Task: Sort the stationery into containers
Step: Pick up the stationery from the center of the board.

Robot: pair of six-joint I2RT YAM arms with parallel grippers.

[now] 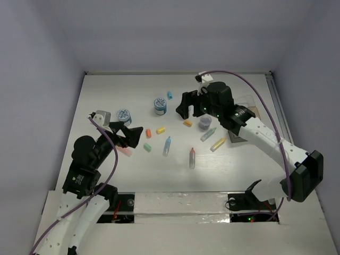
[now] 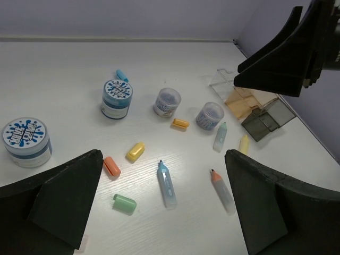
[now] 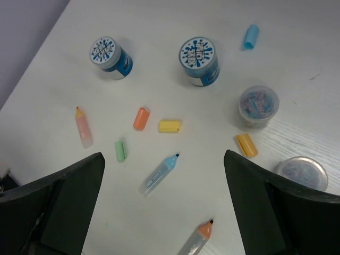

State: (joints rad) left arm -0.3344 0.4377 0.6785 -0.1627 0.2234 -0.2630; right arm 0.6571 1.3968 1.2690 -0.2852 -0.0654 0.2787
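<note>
A: Where does the stationery lie?
B: Scattered over the middle of the table (image 1: 106, 93); a light blue pen (image 2: 166, 185) beside an orange-red pen (image 2: 223, 190), round tubs farther back, and a yellow pen (image 2: 244, 144) nearest the containers (image 2: 241, 101) at the right edge.
A: And the grippers?
B: The left gripper (image 2: 163, 156) is spread wide to the left of the light blue pen and holds nothing; the right gripper (image 3: 163, 155) is just as wide and empty, hanging over an orange piece (image 3: 141, 118) and a yellow piece (image 3: 170, 126).
</note>
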